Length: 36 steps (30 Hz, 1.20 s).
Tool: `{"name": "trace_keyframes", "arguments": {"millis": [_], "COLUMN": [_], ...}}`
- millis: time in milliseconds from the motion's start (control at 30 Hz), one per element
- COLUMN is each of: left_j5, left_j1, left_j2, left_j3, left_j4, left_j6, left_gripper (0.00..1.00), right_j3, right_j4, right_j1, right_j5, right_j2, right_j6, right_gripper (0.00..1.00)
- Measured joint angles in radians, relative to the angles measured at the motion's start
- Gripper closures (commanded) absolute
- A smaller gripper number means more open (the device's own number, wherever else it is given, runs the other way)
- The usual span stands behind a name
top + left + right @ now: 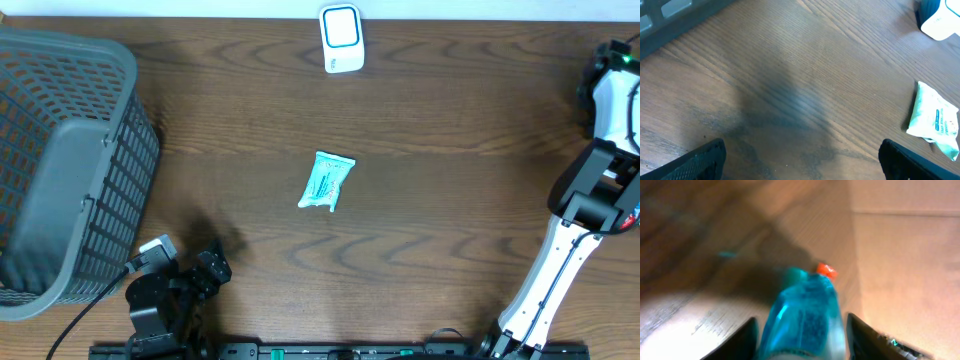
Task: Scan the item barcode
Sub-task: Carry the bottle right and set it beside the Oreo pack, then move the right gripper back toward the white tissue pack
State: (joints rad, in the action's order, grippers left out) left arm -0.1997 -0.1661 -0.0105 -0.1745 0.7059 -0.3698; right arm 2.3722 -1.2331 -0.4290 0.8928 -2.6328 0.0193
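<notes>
Basket [118, 130] stands left of packet [328, 181], scanner [341, 38] beyond.

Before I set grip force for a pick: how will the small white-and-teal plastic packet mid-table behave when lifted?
The white-and-teal plastic packet looks crinkled and pillowy, so probably soft and floppy. Lying flat, it should slide, not roll, if pushed. Small and thin, it is likely light.

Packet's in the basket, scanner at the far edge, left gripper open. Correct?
Not quite. The packet is not in the basket; it lies on the table near the middle, as the overhead view shows. The rest stands: the scanner is at the far edge and the left gripper is open.
</notes>
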Motion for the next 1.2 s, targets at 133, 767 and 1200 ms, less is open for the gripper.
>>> {"name": "trace_keyframes", "arguments": {"millis": [133, 767, 1200], "left_j5": [0.0, 0.0, 0.0], "left_j1": [0.0, 0.0, 0.0], "left_j2": [0.0, 0.0, 0.0], "left_j3": [0.0, 0.0, 0.0], "left_j4": [0.0, 0.0, 0.0], "left_j6": [0.0, 0.0, 0.0], "left_gripper": [0.02, 0.02, 0.02], "right_j3": [0.0, 0.008, -0.095], "right_j4": [0.003, -0.091, -0.243], "right_j1": [-0.003, 0.333, 0.749], "right_j5": [-0.091, -0.774, -1.405], "right_j2": [0.0, 0.239, 0.27], "right_j6": [0.015, -0.014, 0.223], "right_gripper": [0.19, 0.01, 0.01]}}
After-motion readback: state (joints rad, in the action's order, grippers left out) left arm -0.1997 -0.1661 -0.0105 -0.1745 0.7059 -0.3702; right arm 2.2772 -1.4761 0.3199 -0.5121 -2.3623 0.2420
